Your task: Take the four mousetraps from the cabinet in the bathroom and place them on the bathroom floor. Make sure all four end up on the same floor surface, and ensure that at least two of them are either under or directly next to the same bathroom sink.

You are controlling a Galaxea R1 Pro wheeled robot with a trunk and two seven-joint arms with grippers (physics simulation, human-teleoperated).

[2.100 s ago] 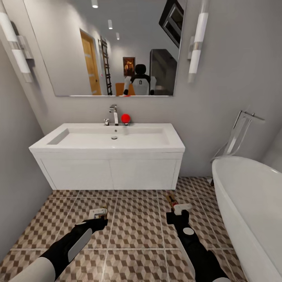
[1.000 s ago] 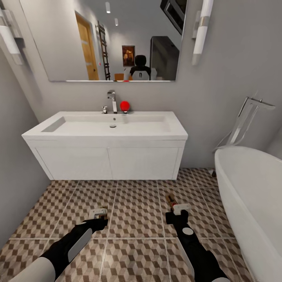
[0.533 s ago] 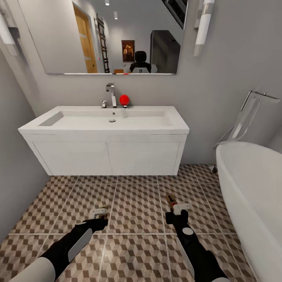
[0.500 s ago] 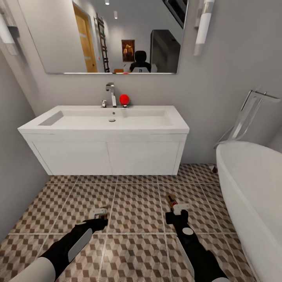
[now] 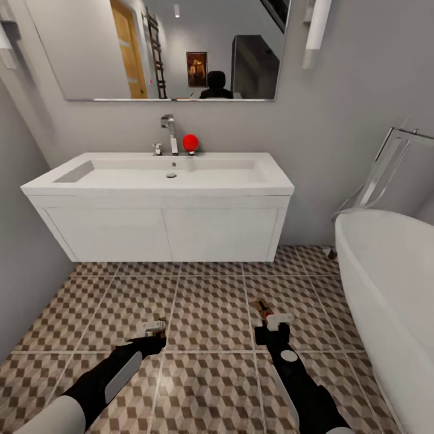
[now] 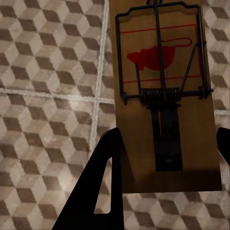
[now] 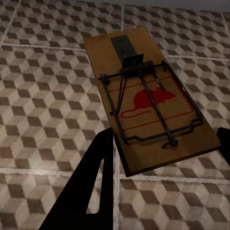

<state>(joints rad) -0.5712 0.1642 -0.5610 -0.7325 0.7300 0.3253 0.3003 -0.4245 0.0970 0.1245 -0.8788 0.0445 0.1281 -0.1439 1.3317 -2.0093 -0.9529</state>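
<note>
My left gripper (image 5: 152, 330) is shut on a mousetrap (image 5: 158, 323), a brown wooden board with dark wire and a red mouse print (image 6: 163, 96), held well above the bathroom floor (image 5: 211, 313). My right gripper (image 5: 272, 319) is shut on a second mousetrap (image 5: 263, 307), seen close in the right wrist view (image 7: 148, 105) between the dark fingers (image 7: 96, 187). Both hang over the cube-pattern tiles in front of the white wall-hung sink (image 5: 163, 232), short of its underside. The cabinet is out of view.
A white bathtub (image 5: 392, 283) fills the right side, with a chrome floor tap (image 5: 386, 169) behind it. A grey wall (image 5: 24, 259) closes the left. There is a gap of open tiles under the sink. A mirror (image 5: 163, 48) hangs above.
The whole head view has shifted: sink and mirror sit higher in the picture and more floor shows in front. Both grippers keep their pose and their traps.
</note>
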